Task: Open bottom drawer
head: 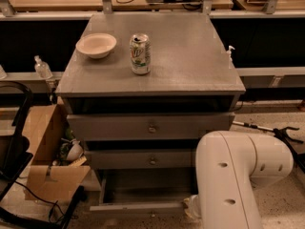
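- Grey three-drawer metal cabinet (119, 128) fills mid-frame; its flat top serves as the counter (190, 56).
- Bulky white jointed robot arm (228, 180) stands low right, hiding the cabinet's lower right corner.
- Bottom drawer (138, 208), flat grey front and shallow tray, sits lowest and partly drawn out; its long axis runs side to side.
- Hand (191, 207) sits low at that front's right end, mostly hidden by the arm; the drawer stretches away to its picture-left. Cannot tell if it is spread or pressed together.
- Judgement: the pull runs straight out toward the camera.
- Open brown cardboard box (45, 171) sits on the floor just left.
- On the counter: green-and-white drink can (140, 54), shallow cream bowl (96, 45).
- Dim workshop, wooden benches behind.
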`<state>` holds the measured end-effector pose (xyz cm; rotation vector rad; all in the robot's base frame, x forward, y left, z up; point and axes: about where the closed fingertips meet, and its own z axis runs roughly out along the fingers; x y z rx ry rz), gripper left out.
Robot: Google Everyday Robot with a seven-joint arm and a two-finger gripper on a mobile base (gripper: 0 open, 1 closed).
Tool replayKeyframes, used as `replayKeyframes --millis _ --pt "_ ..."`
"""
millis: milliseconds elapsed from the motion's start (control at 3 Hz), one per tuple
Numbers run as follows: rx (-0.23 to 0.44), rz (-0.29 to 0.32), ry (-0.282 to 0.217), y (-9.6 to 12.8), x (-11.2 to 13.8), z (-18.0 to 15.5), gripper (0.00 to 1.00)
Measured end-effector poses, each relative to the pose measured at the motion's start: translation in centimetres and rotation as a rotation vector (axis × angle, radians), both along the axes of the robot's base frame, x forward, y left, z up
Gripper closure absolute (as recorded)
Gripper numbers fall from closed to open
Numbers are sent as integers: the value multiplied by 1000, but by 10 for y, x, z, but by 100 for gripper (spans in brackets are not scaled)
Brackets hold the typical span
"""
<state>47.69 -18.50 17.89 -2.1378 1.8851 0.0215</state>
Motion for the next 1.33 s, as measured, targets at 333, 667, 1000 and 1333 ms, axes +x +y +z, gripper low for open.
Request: replayKeyframes --millis 333,667,1000,1333 --pt "4 -2 13 1 -5 1 100" --pt "5 -3 20 1 -8 2 100" --pt "5 -3 20 1 -8 2 100" --pt "7 -1 28 2 -11 3 100"
